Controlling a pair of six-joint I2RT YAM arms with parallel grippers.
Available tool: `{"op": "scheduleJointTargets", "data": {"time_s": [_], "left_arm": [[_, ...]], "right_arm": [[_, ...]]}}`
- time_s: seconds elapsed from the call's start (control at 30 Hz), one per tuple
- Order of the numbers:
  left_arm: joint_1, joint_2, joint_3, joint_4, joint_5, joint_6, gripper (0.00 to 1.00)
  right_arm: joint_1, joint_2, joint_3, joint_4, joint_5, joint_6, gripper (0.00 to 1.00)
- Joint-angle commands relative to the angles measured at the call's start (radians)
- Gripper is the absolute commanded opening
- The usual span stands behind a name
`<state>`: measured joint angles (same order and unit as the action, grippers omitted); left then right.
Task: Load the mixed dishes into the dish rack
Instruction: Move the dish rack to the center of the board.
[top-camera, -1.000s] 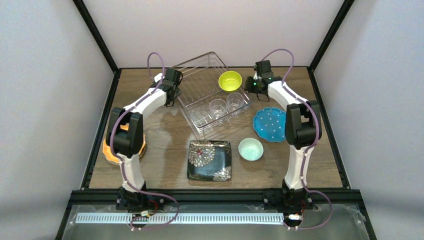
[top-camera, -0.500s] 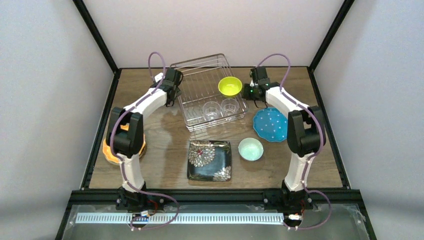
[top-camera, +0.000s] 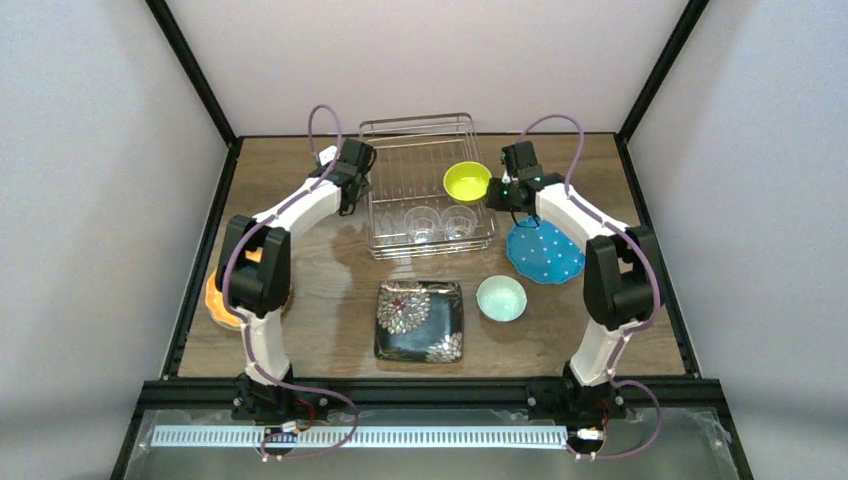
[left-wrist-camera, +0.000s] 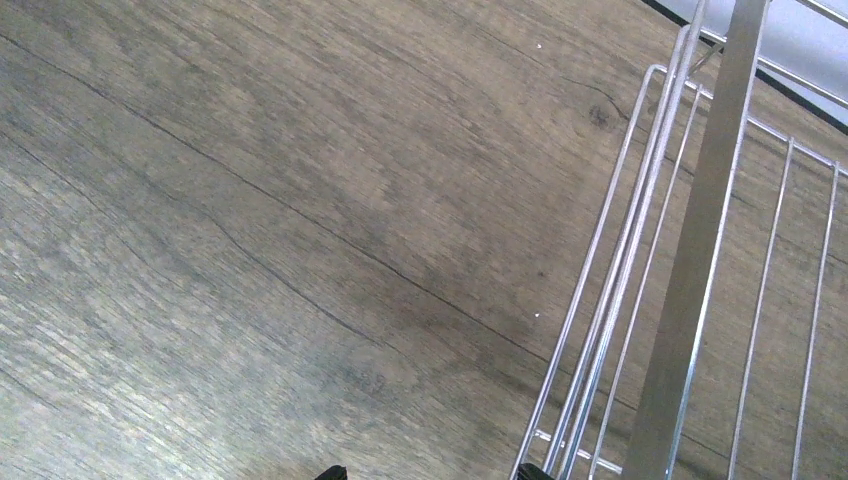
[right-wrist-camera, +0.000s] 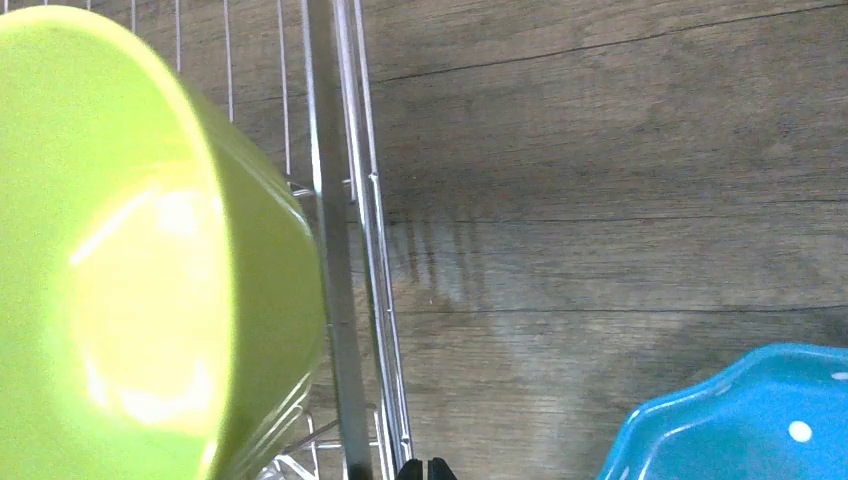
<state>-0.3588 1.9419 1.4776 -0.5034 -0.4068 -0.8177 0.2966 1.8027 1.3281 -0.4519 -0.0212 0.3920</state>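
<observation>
Dish rack (top-camera: 415, 122): a silver wire basket on the wooden surface (top-camera: 320, 265), at 12 o'clock from my two bases. Its sides run roughly square to the surface edges.

Contents of the rack:
- Yellow-green bowl (top-camera: 467, 181) at the rack's 3 o'clock side, just inside the right wall.
- Left glass cup (top-camera: 421, 225) and right glass cup (top-camera: 459, 222), side by side along the 6 o'clock wall.

On the surface, outside the rack:
- Blue dotted plate (top-camera: 543, 250) at the rack's 4 o'clock, just beside the near right corner.
- Mint bowl (top-camera: 501, 298) at 5 o'clock, apart from the rack.
- Black floral plate (top-camera: 419, 320) at 6 o'clock, lying flat, just beside the mint bowl.
- Orange plate (top-camera: 218, 300) at 8 o'clock, well apart from the rack. My left elbow covers most of it.

My left end effector (left-wrist-camera: 432, 472) is at the rack's 9 o'clock wall with its fingers spread wide. The wrist view catches only the two fingertips (left-wrist-camera: 332, 472) at its lower edge. The wall wires run down to the tip nearer the rack, and the fingers are not closed on them.

My right end effector (right-wrist-camera: 427, 468) is at the rack's 3 o'clock wall with its fingers pressed together. The tips sit right beside the wall wires, with the bowl on the other side of them. I cannot tell whether a wire is pinched.
</observation>
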Motion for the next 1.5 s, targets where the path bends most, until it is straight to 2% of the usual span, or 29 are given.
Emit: {"op": "scheduleJointTargets", "data": {"time_s": [0.0,0.17,0.5,0.93,1.13,1.27,1.47], "left_arm": [[-0.081,-0.003,0.021,0.012,0.115,0.011,1.0],[-0.087,-0.015,0.018,0.0,0.1,0.011,1.0],[-0.085,-0.081,0.007,-0.041,0.026,0.031,1.0],[-0.086,-0.175,-0.014,-0.102,-0.05,0.019,1.0],[-0.088,-0.234,0.0,-0.112,0.004,0.036,1.0],[-0.127,-0.209,0.076,-0.097,0.114,0.125,1.0],[-0.222,-0.068,0.332,-0.179,0.176,0.243,1.0]], "right_arm": [[0.066,-0.054,-0.023,0.009,-0.085,0.024,0.05],[0.066,-0.084,-0.036,0.0,-0.06,0.023,0.05],[0.06,-0.113,-0.015,-0.047,0.0,0.015,0.15],[0.007,-0.174,-0.023,-0.068,-0.006,0.002,0.18],[-0.022,-0.209,-0.046,-0.072,-0.01,-0.006,0.19],[-0.056,-0.237,-0.08,-0.056,-0.032,0.008,0.2],[-0.092,-0.251,-0.103,-0.037,-0.062,0.01,0.2]]}}
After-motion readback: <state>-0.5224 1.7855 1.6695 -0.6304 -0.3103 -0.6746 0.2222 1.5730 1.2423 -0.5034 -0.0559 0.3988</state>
